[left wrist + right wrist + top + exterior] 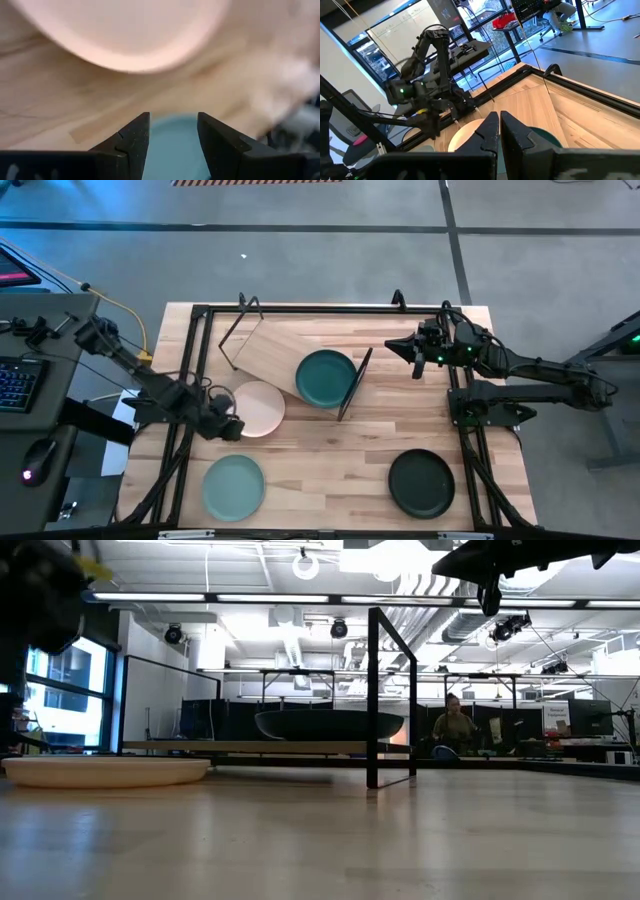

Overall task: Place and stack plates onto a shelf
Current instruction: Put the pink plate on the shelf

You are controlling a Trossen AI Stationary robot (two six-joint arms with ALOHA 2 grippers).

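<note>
The pale wood shelf (285, 350) lies slanted on the table, with black frame ends. The dark teal plate (325, 377) rests on its board, as the low view also shows of the teal plate (330, 725). The pink-cream plate (258, 408) lies flat on the tabletop by the shelf's near-left end. Toward the table's near edge, the mint plate (233, 486) lies on the left and the black plate (421, 482) on the right. My left gripper (172, 132) is open, just left of the pink plate (125, 35), holding nothing. My right gripper (499, 125) is shut and empty, raised to the right of the shelf.
The shelf's right frame end (390, 690) stands upright between the teal plate and my right arm (520, 365). A black rail frame (300, 308) borders the table. Bare tabletop (330, 460) lies between the mint and black plates. A person (455, 730) sits far behind the table.
</note>
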